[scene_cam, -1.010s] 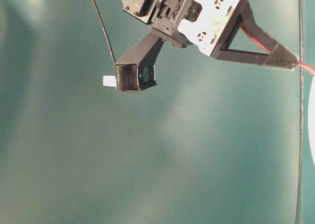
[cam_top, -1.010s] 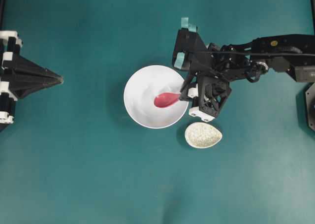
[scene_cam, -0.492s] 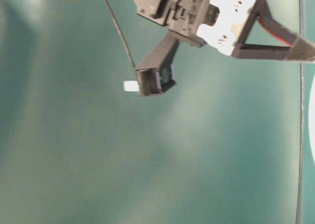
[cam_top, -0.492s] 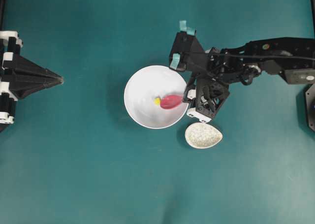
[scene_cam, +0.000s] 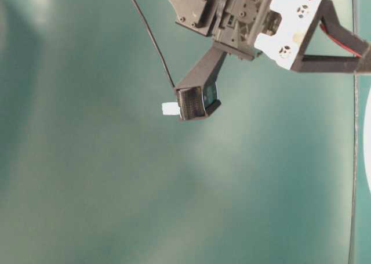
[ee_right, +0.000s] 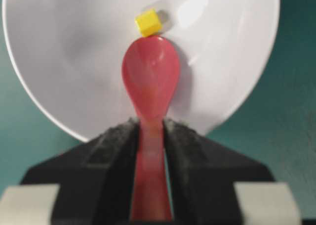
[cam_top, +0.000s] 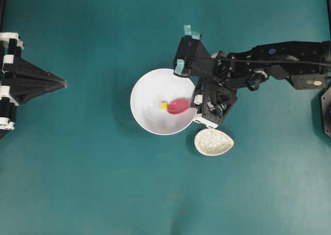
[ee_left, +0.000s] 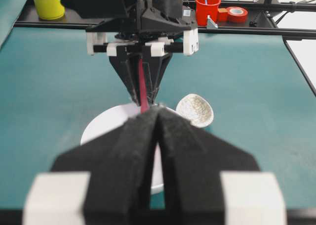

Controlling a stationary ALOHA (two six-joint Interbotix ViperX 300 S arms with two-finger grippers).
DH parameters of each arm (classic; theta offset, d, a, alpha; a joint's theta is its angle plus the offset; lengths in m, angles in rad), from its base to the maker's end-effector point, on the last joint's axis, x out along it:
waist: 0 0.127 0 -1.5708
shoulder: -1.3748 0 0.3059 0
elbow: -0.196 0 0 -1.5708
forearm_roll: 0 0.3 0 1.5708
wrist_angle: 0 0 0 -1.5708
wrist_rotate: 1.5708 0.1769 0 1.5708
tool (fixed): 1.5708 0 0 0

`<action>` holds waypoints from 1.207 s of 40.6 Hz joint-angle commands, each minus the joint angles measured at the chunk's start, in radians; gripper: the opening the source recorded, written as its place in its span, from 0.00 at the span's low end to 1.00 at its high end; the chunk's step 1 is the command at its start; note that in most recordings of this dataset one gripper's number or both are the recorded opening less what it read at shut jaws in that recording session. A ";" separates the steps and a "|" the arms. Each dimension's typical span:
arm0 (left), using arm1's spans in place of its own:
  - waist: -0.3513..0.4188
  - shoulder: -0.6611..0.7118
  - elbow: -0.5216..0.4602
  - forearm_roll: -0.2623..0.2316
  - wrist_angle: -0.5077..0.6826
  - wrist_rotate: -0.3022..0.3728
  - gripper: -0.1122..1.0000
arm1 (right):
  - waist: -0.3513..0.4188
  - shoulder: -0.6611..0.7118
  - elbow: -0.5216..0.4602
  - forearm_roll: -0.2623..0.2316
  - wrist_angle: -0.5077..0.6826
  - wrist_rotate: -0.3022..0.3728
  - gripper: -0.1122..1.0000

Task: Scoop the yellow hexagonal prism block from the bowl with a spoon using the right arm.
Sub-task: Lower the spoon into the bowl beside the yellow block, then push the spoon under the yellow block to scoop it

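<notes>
The white bowl point(cam_top: 140, 90) sits mid-table. Inside it lies the tiny yellow hexagonal prism block point(cam_top: 163, 106), just off the tip of the pinkish-red spoon point(cam_top: 178, 106). In the right wrist view the block point(ee_right: 148, 23) touches the front edge of the spoon's scoop point(ee_right: 150, 74) and rests on the bowl floor point(ee_right: 74, 47), not in the scoop. My right gripper point(ee_right: 150, 123) is shut on the spoon's handle, at the bowl's right rim point(cam_top: 195, 102). My left gripper point(cam_top: 62, 83) is parked at the far left, shut and empty, its tips point(ee_left: 158, 110) together.
A speckled egg-shaped spoon rest point(cam_top: 213, 142) lies just right of and below the bowl, under the right arm's wrist. In the left wrist view a yellow cup point(ee_left: 48, 0), a red cup point(ee_left: 207, 8) and a tape roll point(ee_left: 237, 13) stand on the far rail.
The spoon has drawn back a little toward the bowl's right rim, uncovering the yellow block at its tip. The right wrist has shifted and turned slightly. The left arm has not moved.
</notes>
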State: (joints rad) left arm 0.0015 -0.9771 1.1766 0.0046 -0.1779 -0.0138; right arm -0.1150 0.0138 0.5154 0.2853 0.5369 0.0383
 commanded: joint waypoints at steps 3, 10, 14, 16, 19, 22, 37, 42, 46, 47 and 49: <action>0.002 0.005 -0.026 0.002 -0.005 -0.002 0.10 | -0.002 0.003 -0.035 0.000 -0.021 0.000 0.32; 0.000 0.005 -0.026 0.002 -0.005 -0.002 0.10 | -0.002 0.023 -0.046 0.000 -0.051 -0.005 0.32; 0.002 0.005 -0.026 0.003 -0.005 -0.002 0.10 | -0.002 0.032 -0.051 -0.003 -0.071 -0.006 0.32; 0.002 0.005 -0.026 0.002 -0.005 -0.002 0.10 | -0.002 0.035 -0.051 -0.005 -0.081 -0.006 0.32; 0.000 0.005 -0.026 0.002 -0.005 -0.002 0.10 | -0.002 0.038 -0.051 -0.009 -0.097 -0.006 0.32; 0.000 0.005 -0.026 0.002 -0.005 -0.002 0.10 | -0.002 0.043 -0.051 -0.014 -0.112 -0.006 0.32; 0.002 0.005 -0.026 0.002 -0.005 -0.002 0.10 | -0.002 0.063 -0.051 -0.026 -0.190 -0.006 0.32; 0.002 0.005 -0.026 0.002 -0.005 -0.002 0.10 | -0.002 0.066 -0.049 -0.032 -0.225 -0.006 0.32; 0.002 0.005 -0.026 0.003 -0.005 -0.002 0.10 | -0.002 0.066 -0.044 -0.044 -0.252 -0.006 0.32; 0.000 0.005 -0.026 0.002 -0.005 -0.002 0.10 | -0.002 0.066 -0.044 -0.048 -0.258 -0.006 0.32; 0.002 0.005 -0.026 0.002 -0.005 -0.002 0.10 | -0.002 0.066 -0.043 -0.051 -0.264 -0.006 0.32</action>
State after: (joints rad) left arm 0.0015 -0.9771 1.1766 0.0061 -0.1779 -0.0138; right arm -0.1150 0.0920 0.4878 0.2424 0.2945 0.0337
